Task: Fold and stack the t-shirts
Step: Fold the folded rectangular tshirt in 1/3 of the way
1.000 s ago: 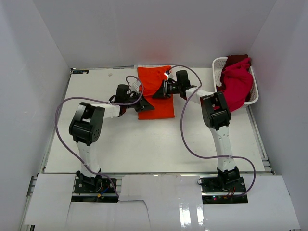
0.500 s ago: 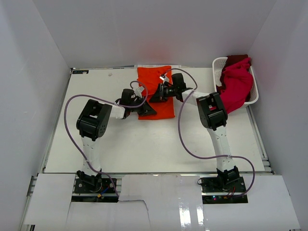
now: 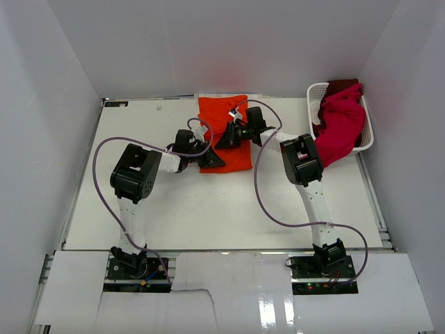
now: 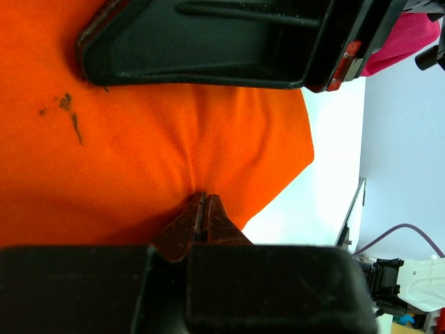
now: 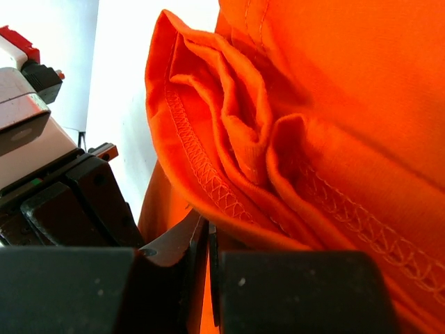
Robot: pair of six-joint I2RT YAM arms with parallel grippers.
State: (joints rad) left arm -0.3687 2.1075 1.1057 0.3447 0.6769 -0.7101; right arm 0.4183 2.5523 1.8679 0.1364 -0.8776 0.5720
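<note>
The orange t-shirt (image 3: 240, 158) lies partly folded at the back middle of the table. My left gripper (image 3: 212, 159) is at its lower left edge, shut, with the orange cloth (image 4: 139, 160) puckering into its tips (image 4: 203, 199). My right gripper (image 3: 224, 140) is over the shirt's middle, shut on a bunched, stitched hem (image 5: 229, 160), with cloth showing in the slit between its jaws (image 5: 207, 233). A crimson-magenta t-shirt (image 3: 342, 125) hangs out of the white basket (image 3: 314, 90), with a dark red one (image 3: 342, 85) behind it.
The basket stands at the back right corner against the right wall. White walls close in the table on three sides. Purple cables loop from both arms over the table. The two grippers are close together, the right one's black body (image 4: 208, 42) just above the left one's tips.
The right gripper has moved left and nearer with its hold on the hem. The left arm has brought its gripper down at the shirt's lower left. Little has changed over the last half second.
</note>
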